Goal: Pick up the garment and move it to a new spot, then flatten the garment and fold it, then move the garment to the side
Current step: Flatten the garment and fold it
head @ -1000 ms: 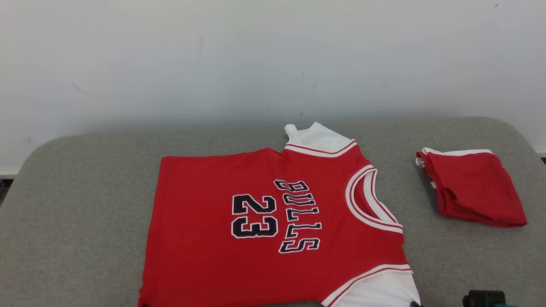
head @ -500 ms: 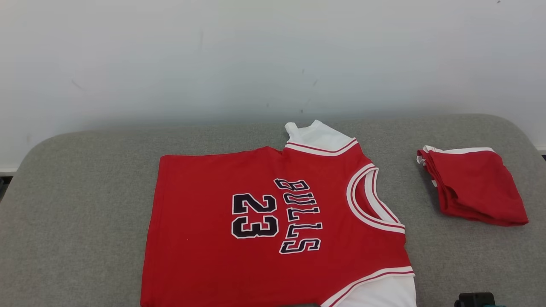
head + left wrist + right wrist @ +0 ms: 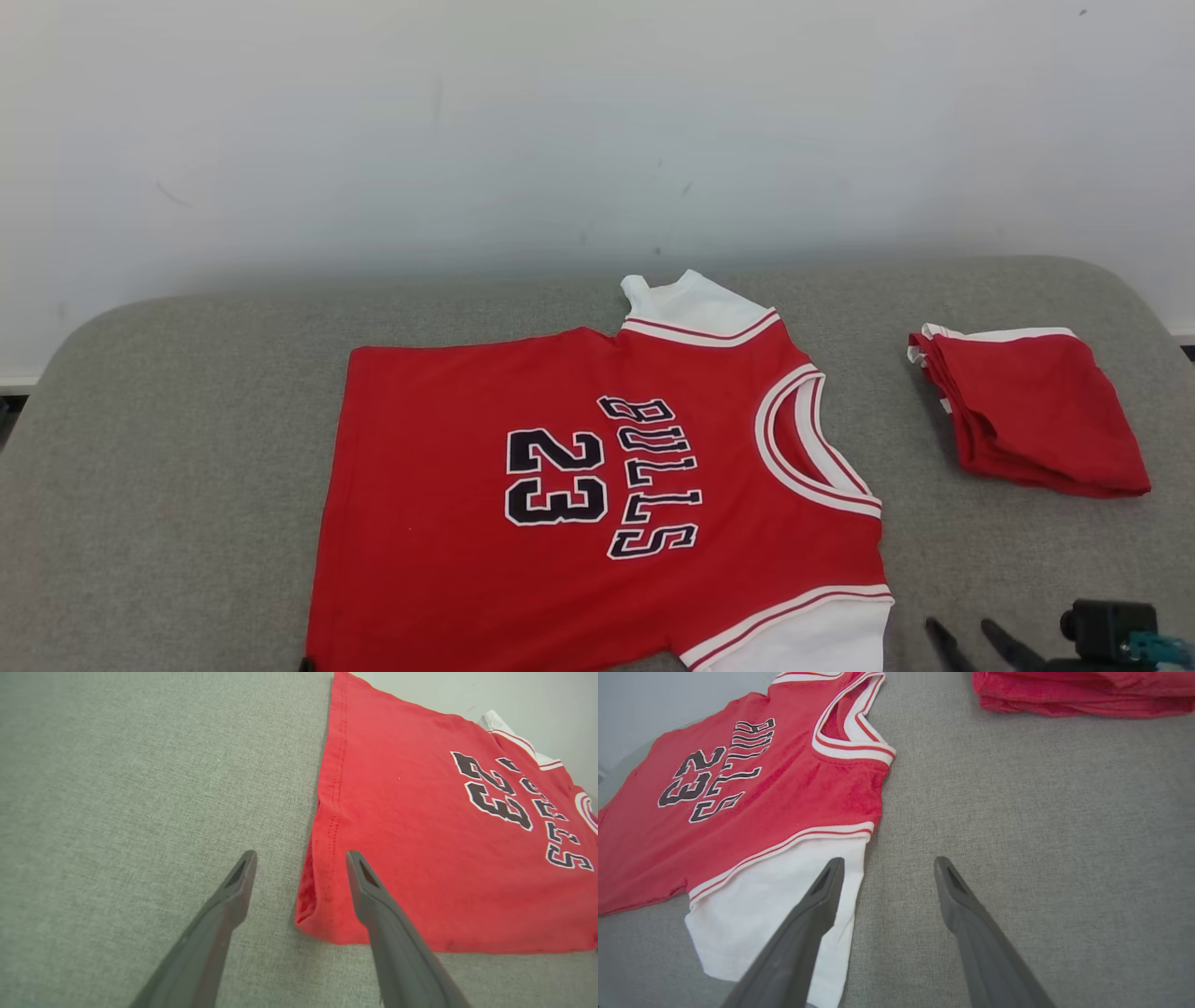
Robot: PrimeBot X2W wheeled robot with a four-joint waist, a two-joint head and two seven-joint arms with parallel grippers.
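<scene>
The red number 23 jersey [image 3: 597,504] lies spread flat, face up, on the grey padded table [image 3: 187,420]. The left gripper [image 3: 301,855] is spread wide astride the jersey's hem corner, 1 finger over red cloth, 1 over grey. The right gripper [image 3: 887,861] gapes likewise at the jersey's white sleeve edge. Left of the jersey, broad grey runs to the table's rounded edge; right of it, well apart, sits a folded red garment [image 3: 1036,411].
</scene>
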